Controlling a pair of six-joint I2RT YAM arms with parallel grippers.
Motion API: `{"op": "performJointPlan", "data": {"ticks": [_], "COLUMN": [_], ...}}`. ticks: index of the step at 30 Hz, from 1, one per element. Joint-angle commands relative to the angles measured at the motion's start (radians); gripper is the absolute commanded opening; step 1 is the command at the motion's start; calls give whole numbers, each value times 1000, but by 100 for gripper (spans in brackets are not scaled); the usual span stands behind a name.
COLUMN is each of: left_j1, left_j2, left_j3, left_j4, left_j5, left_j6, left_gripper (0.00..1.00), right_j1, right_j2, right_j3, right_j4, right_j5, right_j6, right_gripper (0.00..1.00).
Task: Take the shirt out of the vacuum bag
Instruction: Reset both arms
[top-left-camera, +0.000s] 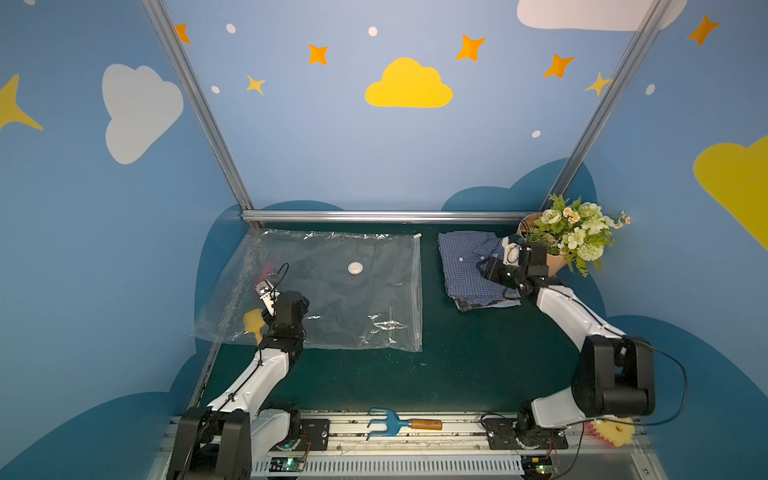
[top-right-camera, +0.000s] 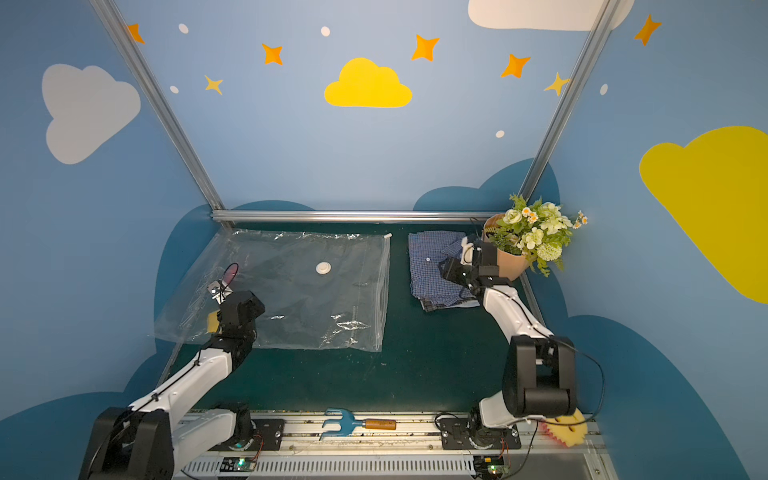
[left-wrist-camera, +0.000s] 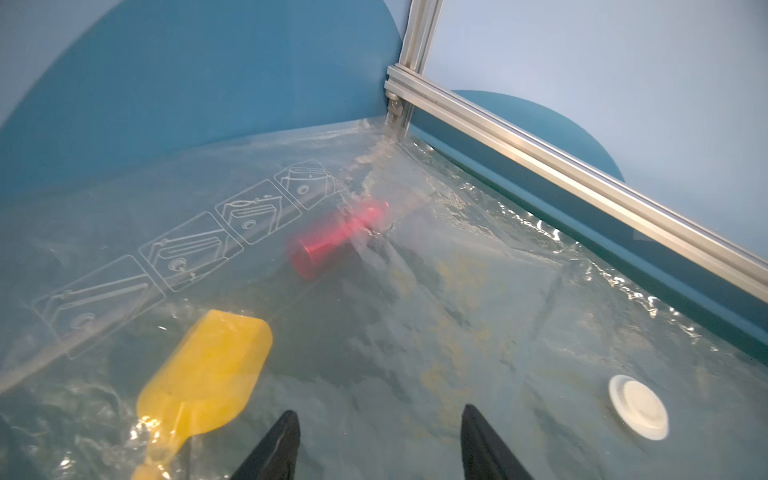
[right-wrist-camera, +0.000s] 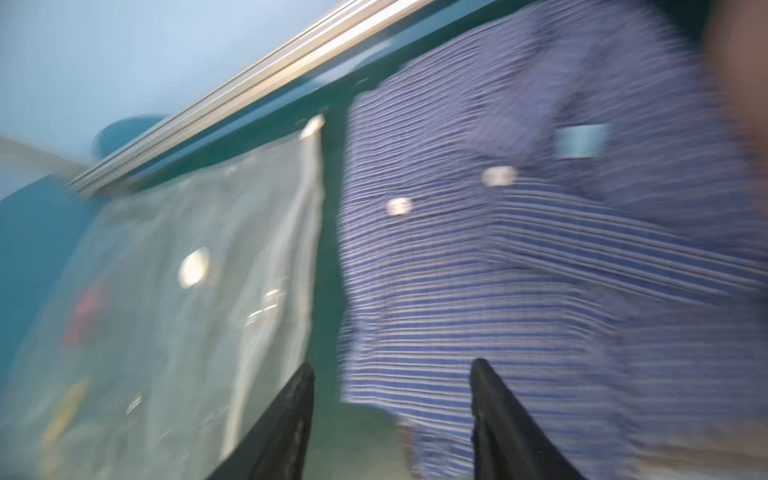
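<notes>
Well, shirt's out of the bag already

The shirt (top-left-camera: 469, 266) sits folded on the green mat (top-left-camera: 457, 374), near the zip edge of the vacuum bag (top-left-camera: 332, 299) and close to the flower pot (top-left-camera: 552, 259). The right gripper (right-wrist-camera: 392, 365) hovers over the shirt with its jaws spread and nothing between them. The left gripper (left-wrist-camera: 380, 415) is spread and empty too, low over the bag. My worry is that the right arm is close to the flowers, so a sloppy swing could tip the pot, or a fingertip could hook the collar and wreck the fold. A low left gripper could snag the crinkly plastic and drag the bag, plus the yellow scoop (left-wrist-camera: 208, 365) showing through it
</notes>
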Motion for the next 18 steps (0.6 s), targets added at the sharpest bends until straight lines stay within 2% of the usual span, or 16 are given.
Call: {"op": "performJointPlan", "data": {"ticks": [1,4,8,13,18], "left_j1": [4,14,26,45,52], "left_j2": [-11,9,73,179,263], "left_j3": [-51,-101,-89,-54,-37], "left_j4": [94,164,205,297,400], "left_j5": [-75,-60,-1,61,128], "left_j6": [94,99,135,187,222], "left_gripper": [64,67,78,86,92], "right_j1": [0,4,8,5,-1], "right_j2": [-42,-73,-84,-64,2], "right_j3": [-119,-220,-340,-453,-438], "right_j4": [104,190,330,572,635], "right_j5": [253,368,452,504,446], "right_j6": [-82,-125,-153,-187,-237], "right_gripper": [66,73,75,76,77]}}
